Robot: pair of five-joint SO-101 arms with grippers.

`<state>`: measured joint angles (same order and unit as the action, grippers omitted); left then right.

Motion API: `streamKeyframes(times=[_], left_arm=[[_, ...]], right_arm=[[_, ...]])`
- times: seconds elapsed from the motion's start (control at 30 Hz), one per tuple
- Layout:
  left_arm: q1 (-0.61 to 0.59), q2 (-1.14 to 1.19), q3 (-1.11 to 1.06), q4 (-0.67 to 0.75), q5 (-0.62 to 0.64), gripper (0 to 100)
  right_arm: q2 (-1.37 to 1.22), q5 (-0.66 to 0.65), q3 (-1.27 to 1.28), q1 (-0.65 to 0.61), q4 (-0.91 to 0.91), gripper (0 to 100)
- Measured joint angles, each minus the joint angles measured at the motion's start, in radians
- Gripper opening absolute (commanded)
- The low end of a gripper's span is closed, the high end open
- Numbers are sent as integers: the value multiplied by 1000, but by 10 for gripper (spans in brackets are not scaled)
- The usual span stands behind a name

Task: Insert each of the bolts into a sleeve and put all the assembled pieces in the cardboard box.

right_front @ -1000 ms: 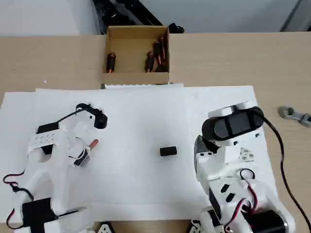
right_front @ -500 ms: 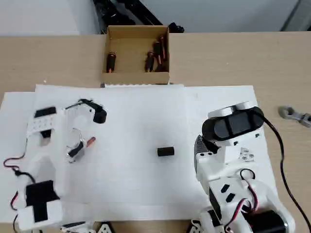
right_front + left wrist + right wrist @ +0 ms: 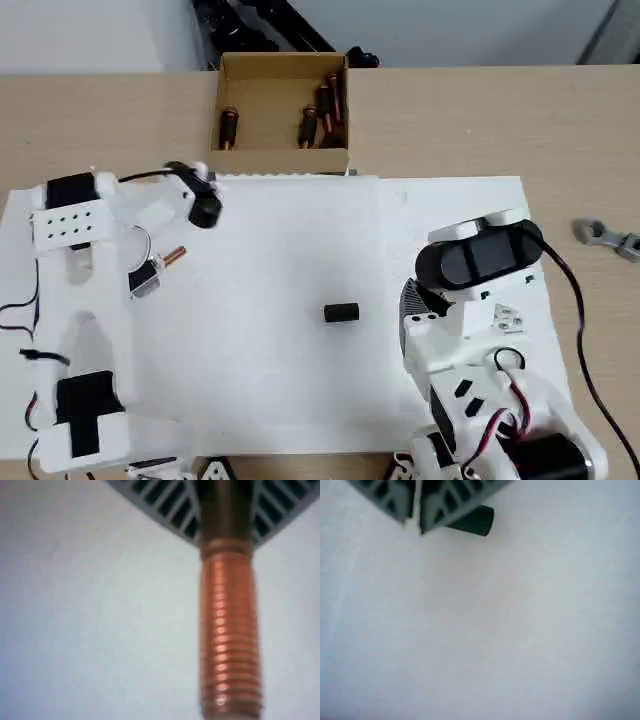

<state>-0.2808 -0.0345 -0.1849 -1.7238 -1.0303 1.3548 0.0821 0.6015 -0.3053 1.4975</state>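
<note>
One copper bolt (image 3: 230, 630) clamped by head in my left gripper (image 3: 148, 277), above white sheet (image 3: 300, 230), well apart from black sleeve (image 3: 341, 313). Right gripper (image 3: 415, 521) jaws closed, empty, near sleeve. My worry: unheld sleeve rolls when bolt pushes in. Cardboard box (image 3: 280, 158) beyond sheet.

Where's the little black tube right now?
In the high view, the black sleeve lies on the white sheet near its middle. It is just left of the right arm and in front of the cardboard box.
</note>
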Motion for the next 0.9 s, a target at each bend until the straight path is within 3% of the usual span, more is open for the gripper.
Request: streamKeyframes(times=[0.13, 0.3, 0.67, 0.9], left_arm=[[40, 9, 0, 0, -175, 5], [100, 15, -5, 58, -296, 5], [135, 15, -230, 506, -310, 5], [135, 15, -391, 660, -310, 5]], right_arm=[[0, 0, 0, 0, 0, 4], [0, 0, 0, 0, 0, 4], [0, 0, 0, 0, 0, 4], [-2, 0, 41, -2, 0, 4]])
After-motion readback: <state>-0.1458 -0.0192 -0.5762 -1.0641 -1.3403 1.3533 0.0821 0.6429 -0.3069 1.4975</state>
